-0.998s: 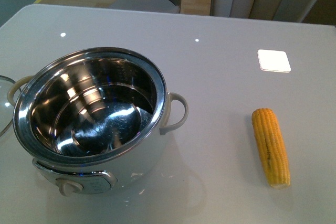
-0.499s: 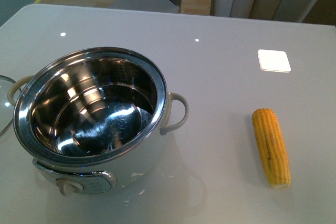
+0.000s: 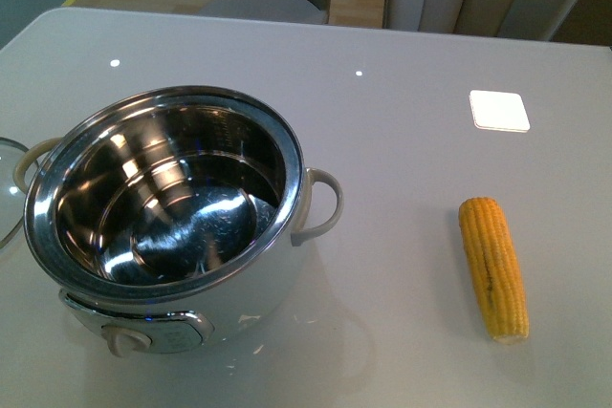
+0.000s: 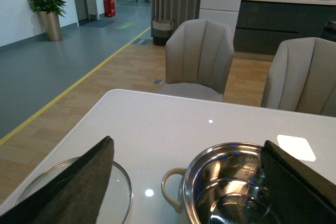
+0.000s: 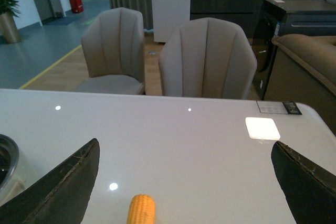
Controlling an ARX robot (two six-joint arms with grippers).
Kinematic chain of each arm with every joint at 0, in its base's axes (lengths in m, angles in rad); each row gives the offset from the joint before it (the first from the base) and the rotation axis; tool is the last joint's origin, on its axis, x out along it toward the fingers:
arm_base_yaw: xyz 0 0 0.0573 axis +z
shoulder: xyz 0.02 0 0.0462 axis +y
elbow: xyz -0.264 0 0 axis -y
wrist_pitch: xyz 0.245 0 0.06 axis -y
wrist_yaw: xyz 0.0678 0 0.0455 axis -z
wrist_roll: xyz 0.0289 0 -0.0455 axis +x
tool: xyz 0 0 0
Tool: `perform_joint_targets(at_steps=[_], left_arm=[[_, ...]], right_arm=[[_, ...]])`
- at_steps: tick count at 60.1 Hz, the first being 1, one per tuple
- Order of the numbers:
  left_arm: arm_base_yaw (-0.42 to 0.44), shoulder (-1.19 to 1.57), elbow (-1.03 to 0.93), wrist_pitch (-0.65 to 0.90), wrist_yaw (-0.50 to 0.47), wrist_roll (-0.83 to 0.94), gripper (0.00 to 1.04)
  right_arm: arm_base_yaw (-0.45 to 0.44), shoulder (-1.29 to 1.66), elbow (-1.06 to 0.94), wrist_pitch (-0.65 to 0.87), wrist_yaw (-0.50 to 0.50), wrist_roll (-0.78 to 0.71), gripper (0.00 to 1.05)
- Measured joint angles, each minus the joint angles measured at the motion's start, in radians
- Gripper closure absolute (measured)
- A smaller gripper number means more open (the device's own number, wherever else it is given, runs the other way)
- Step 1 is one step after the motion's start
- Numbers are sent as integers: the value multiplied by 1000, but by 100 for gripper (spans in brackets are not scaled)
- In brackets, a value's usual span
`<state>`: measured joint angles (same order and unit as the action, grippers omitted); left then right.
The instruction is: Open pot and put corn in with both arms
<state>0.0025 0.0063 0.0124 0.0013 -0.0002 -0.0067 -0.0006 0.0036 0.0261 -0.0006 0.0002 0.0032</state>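
The white pot point(image 3: 167, 207) stands open at the front left of the table, its shiny steel bowl empty. It also shows in the left wrist view point(image 4: 231, 187). The corn point(image 3: 493, 266) lies on the table at the right, well apart from the pot; its far tip shows in the right wrist view point(image 5: 142, 209). My left gripper point(image 4: 184, 182) is open and empty, held back short of the pot. My right gripper point(image 5: 184, 182) is open and empty, above the table with the corn between its fingers' lines. Neither arm shows in the front view.
A glass lid point(image 3: 8, 188) lies on the table left of the pot, also seen in the left wrist view point(image 4: 118, 195). A white square reflection of a ceiling light shows on the table at the back right. Beige chairs point(image 5: 207, 59) stand behind the table's far edge.
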Motion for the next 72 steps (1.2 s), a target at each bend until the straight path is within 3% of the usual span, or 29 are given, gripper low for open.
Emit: perform_joint_targets(at_steps=[3, 12, 19, 24, 38, 58, 72], left_arm=[[0, 0, 0, 0, 0, 2, 5], [0, 0, 0, 0, 0, 2, 7], [0, -1, 0, 0, 0, 2, 7], [0, -1, 0, -1, 0, 2, 7], [0, -1, 0, -1, 0, 2, 7], [0, -1, 0, -1, 0, 2, 7], [0, -1, 0, -1, 0, 2, 7]], right_arm=[[0, 0, 0, 0, 0, 0, 9], [0, 0, 0, 0, 0, 0, 9], [22, 274, 167, -410, 54, 176, 9], [45, 433, 198, -505, 55, 246, 9], [66, 723, 209, -293, 54, 271, 9], [113, 1374, 333, 78, 45, 227, 9], [166, 1752, 528, 163, 60, 214, 9]])
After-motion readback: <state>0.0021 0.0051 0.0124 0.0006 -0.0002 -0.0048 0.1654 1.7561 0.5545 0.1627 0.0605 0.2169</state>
